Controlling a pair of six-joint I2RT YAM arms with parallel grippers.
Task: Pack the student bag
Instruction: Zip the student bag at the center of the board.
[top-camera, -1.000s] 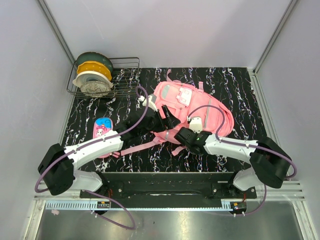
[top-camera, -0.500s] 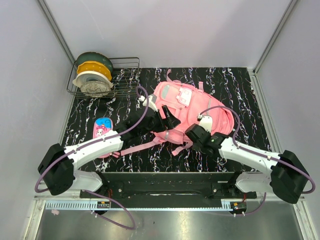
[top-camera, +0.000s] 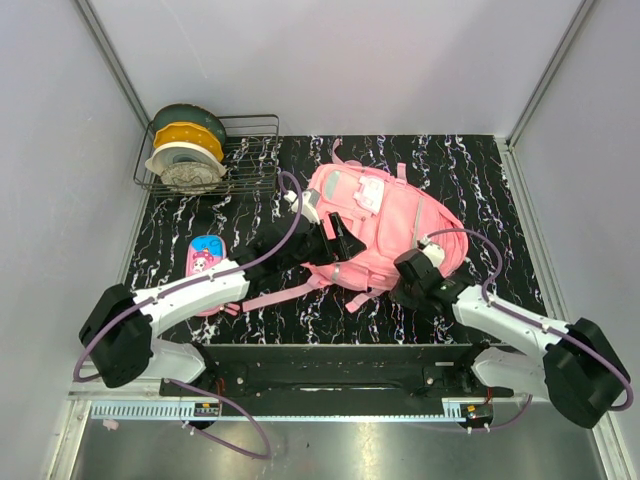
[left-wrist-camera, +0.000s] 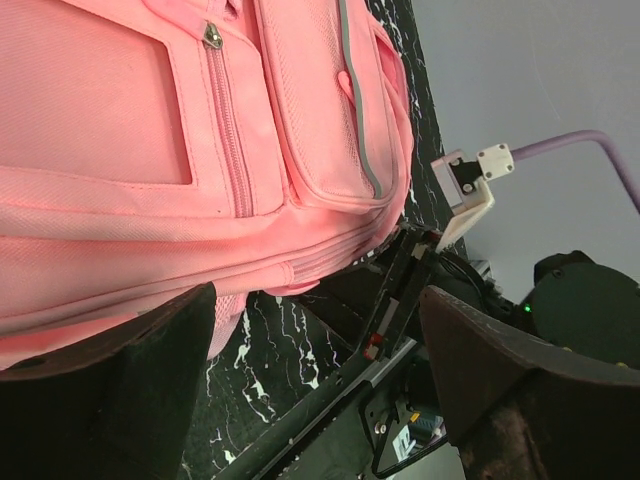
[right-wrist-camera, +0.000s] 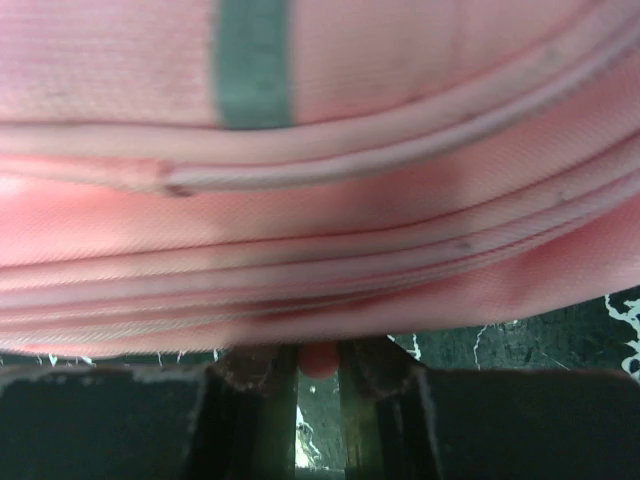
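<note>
Student bag (top-camera: 392, 215) flat, long axis diagonal, pockets far-left; left jaws wide open, right jaws pinching bag's zipper pull.

**No legible writing in any view**

No word, brand, number or sign can be read in any of the three views. The small pink-and-blue pencil case (top-camera: 205, 256) carries a cartoon figure, but any lettering on it is too small to tell. The white-pink clasp patch (top-camera: 371, 193) on the large pink fabric backpack (top-camera: 400, 215) shows no readable print. A small coloured tag (top-camera: 207, 409) on the pale rail (top-camera: 300, 410) below the arms' bases is too tiny to make out.
</note>
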